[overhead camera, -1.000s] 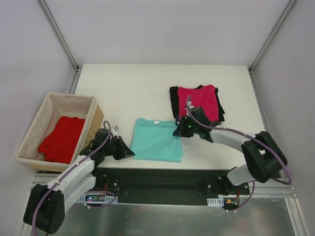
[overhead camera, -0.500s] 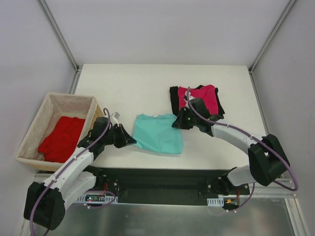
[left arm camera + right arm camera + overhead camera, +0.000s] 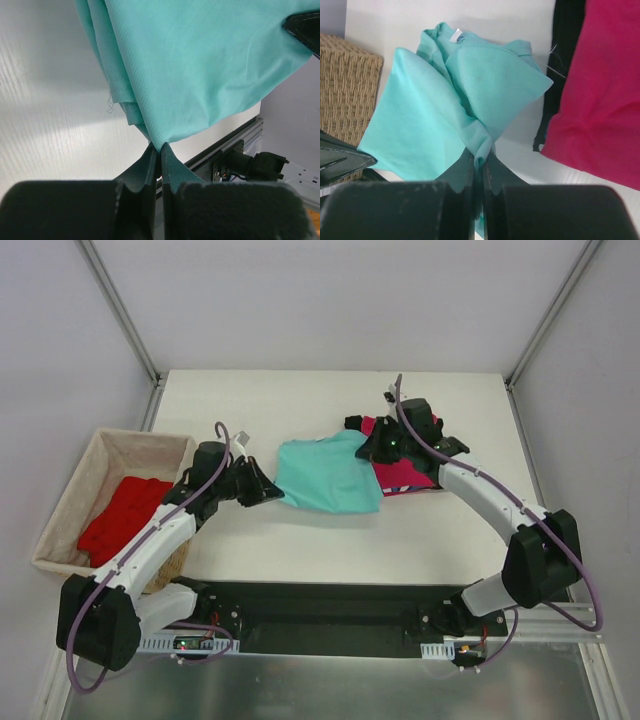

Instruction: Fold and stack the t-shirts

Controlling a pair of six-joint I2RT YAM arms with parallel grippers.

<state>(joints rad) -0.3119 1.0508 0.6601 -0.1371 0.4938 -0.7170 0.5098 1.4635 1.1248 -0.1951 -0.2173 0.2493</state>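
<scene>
Left gripper (image 3: 276, 493) and right gripper (image 3: 375, 449) pinch folded teal t-shirt (image 3: 330, 476) by edges. Now lifted, carried toward the far side — overlapping magenta t-shirt (image 3: 403, 478); stacking looks next.

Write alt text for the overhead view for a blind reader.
A robot's left gripper and right gripper hold a teal-green cloth t-shirt between them, its edge over a magenta-pink shirt. A bright red shirt lies in a tan wicker basket.

Obstacles were: basket (image 3: 140, 433) at left edge; teal t-shirt (image 3: 325, 475) stretched mid-table; magenta t-shirt (image 3: 405, 476) over black t-shirt (image 3: 565, 60), right. Far table (image 3: 300, 400) lay open.
</scene>
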